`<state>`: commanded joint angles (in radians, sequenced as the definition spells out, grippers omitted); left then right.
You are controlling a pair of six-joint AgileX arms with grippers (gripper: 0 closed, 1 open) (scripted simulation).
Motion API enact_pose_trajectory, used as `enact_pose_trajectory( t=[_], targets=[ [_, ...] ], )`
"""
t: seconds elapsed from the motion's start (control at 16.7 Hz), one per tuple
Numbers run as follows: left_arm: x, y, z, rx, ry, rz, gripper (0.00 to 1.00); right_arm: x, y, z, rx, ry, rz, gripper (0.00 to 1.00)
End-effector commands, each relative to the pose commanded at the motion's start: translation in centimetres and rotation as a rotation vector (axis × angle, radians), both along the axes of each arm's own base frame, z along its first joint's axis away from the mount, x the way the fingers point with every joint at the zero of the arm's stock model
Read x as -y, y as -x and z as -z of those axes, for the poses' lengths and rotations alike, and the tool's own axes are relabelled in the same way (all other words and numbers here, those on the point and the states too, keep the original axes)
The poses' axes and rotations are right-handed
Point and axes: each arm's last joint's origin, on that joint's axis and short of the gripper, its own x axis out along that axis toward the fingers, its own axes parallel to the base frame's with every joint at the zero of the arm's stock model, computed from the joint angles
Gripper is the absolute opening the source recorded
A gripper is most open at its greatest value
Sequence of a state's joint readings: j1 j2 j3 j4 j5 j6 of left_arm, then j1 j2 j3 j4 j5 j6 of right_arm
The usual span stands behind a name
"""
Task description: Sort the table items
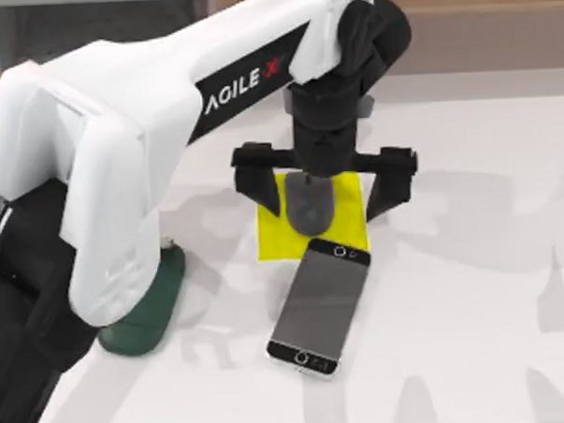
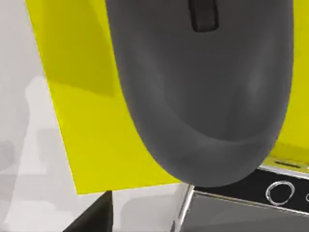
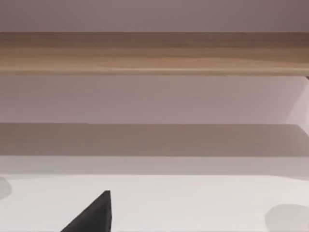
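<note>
The dark grey mouse (image 1: pixel 309 203) lies on a yellow mat (image 1: pixel 343 223) near the middle of the white table (image 1: pixel 475 334). My left gripper (image 1: pixel 321 205) hangs directly over it, open wide, one black finger on each side and clear of it. Just in front lies the smartphone (image 1: pixel 321 303), grey screen up, its far end touching the mat's near edge. In the left wrist view the mouse (image 2: pixel 203 96) looms very close over the mat (image 2: pixel 82 121), with the phone's top end (image 2: pixel 241 205) beside it. A black fingertip (image 3: pixel 91 217) of my right gripper shows over bare table.
A dark green rounded object (image 1: pixel 148 311) sits at the left, partly under my left arm's white links. A wooden ledge (image 1: pixel 479 15) runs along the far edge of the table. Open tabletop lies to the right of the phone.
</note>
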<state>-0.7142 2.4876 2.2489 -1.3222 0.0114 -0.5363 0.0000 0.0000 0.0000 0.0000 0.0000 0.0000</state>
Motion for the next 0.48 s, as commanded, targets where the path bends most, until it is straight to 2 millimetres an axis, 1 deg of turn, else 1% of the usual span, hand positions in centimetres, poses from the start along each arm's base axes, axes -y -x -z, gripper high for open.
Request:
enact_pose_trajectory(
  t=[0.36,0.48],
  targets=[
    [-0.3,5.6,-1.2,0.001,-0.012,0.163,1.0,0.0,0.0,0.0,0.0,0.0,0.0,1.0],
    [-0.6,7.1,-1.5,0.004,-0.014,0.203,1.0,0.0,0.0,0.0,0.0,0.0,0.0,1.0]
  ],
)
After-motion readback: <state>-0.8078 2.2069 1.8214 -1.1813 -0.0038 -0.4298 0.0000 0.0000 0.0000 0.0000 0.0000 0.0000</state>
